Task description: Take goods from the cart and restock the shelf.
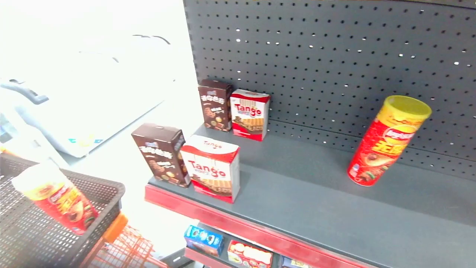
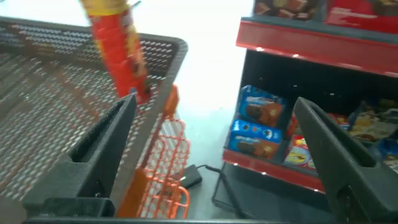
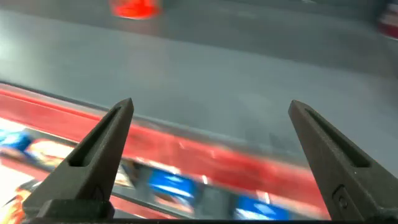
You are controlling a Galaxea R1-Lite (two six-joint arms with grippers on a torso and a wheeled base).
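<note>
A red chip can with a pale lid (image 1: 55,195) stands in the black mesh cart basket (image 1: 108,193) at the lower left; it also shows as the red can (image 2: 121,53) in the basket (image 2: 43,81). My left gripper (image 2: 214,121) is open and empty, low beside the basket's corner. A second red chip can with a yellow lid (image 1: 388,139) stands on the grey shelf (image 1: 316,193) at the right, seen far off as the can (image 3: 134,7). My right gripper (image 3: 211,121) is open and empty in front of the shelf's red edge (image 3: 186,149).
Two brown cookie boxes (image 1: 161,154) (image 1: 215,104) and two red-and-white wafer boxes (image 1: 214,167) (image 1: 250,113) stand at the shelf's left end. A perforated back panel (image 1: 334,56) rises behind. The lower shelf holds blue packs (image 2: 258,124). An orange cart frame (image 2: 168,168) sits below the basket.
</note>
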